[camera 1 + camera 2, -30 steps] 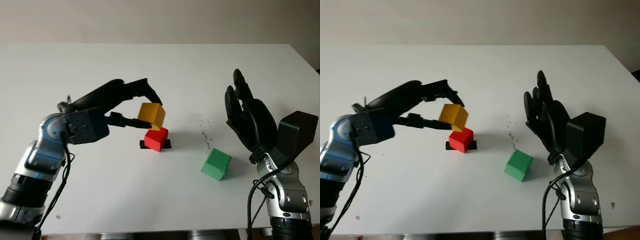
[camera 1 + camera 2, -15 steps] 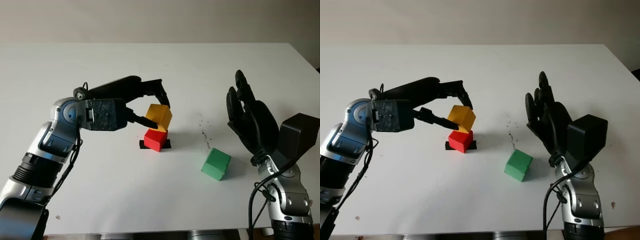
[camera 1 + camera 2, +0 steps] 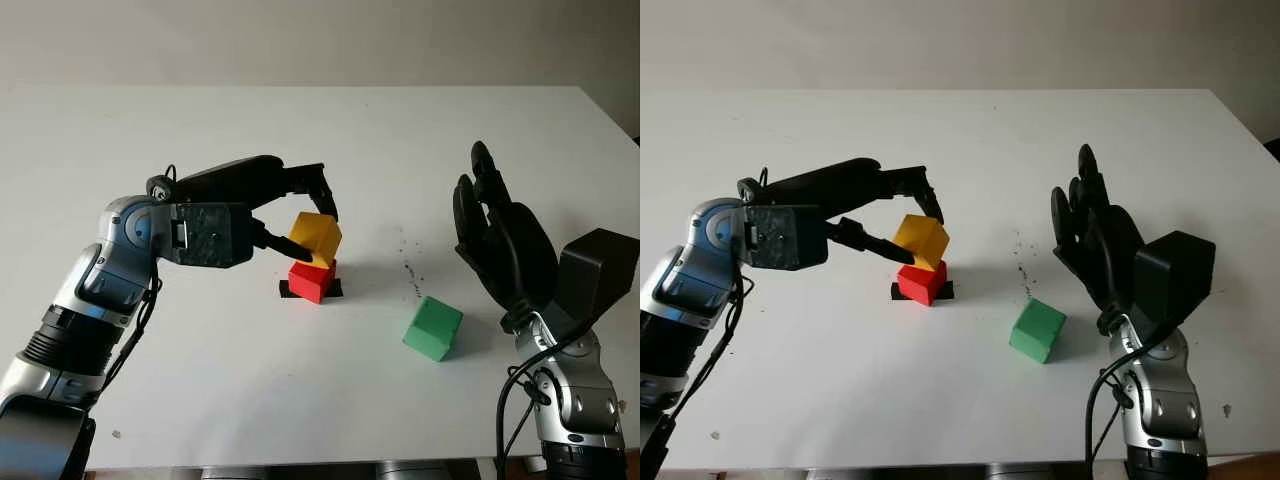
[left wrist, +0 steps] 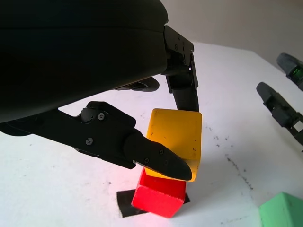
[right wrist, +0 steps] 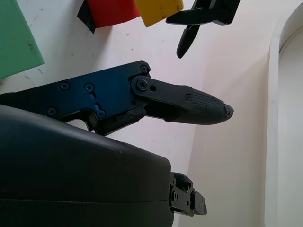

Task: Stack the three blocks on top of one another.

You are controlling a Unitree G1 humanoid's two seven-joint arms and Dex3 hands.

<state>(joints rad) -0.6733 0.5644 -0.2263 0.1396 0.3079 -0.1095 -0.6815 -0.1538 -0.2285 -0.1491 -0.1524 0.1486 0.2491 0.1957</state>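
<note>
Right, I see the white table point(image 3: 300, 400) spread under both arms; my left arm point(image 3: 95, 300) comes in from the bottom left, bends at the elbow and reaches across toward the middle of the table, forearm roughly level; my right arm point(image 3: 565, 400) stands up from the bottom right with its wrist raised. The left hand point(image 3: 285, 205) is over the middle of the table with its fingers point(image 4: 156, 156) closed on the yellow block point(image 3: 316, 238), one finger along the near face and another down the far side; from the wrist view I see the block pinched between them. The right hand point(image 3: 500, 245) is held upright above the table on the right side, palm turned toward the middle, open and holding nothing. The green block point(image 3: 433, 328) sits alone on the table just in front of the right hand, well apart from the other two. The yellow block is tilted, its lower edge still a little above the top of the red block point(image 3: 312, 280). The red block stands on a small black patch point(image 3: 287, 290) on the table.
</note>
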